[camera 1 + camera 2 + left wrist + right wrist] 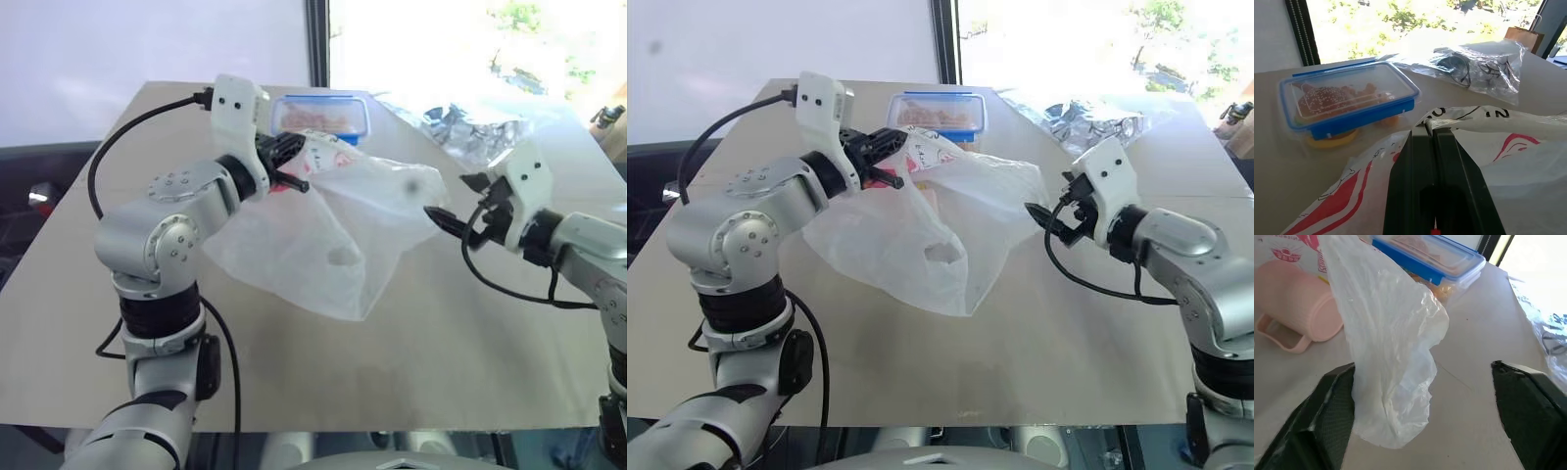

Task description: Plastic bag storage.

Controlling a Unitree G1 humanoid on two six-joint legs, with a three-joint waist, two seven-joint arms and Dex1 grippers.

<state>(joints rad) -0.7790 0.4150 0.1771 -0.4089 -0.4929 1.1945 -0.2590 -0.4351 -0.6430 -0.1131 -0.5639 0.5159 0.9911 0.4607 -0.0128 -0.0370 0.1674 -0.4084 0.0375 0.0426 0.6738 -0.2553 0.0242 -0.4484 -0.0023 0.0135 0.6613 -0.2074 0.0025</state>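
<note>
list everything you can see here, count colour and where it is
plastic bag: one, translucent white with red print, lifted over the table centre, one edge pinched by the left hand
food box: one, clear with blue lid, far side of the table behind the bag
cup: one, pink-beige with handle, lying on its side near the box
plastic zip bag: one, crinkled clear and silvery, far right of the table
table: one, beige
left hand: shut on the bag
right hand: open, beside the bag's right end
</note>
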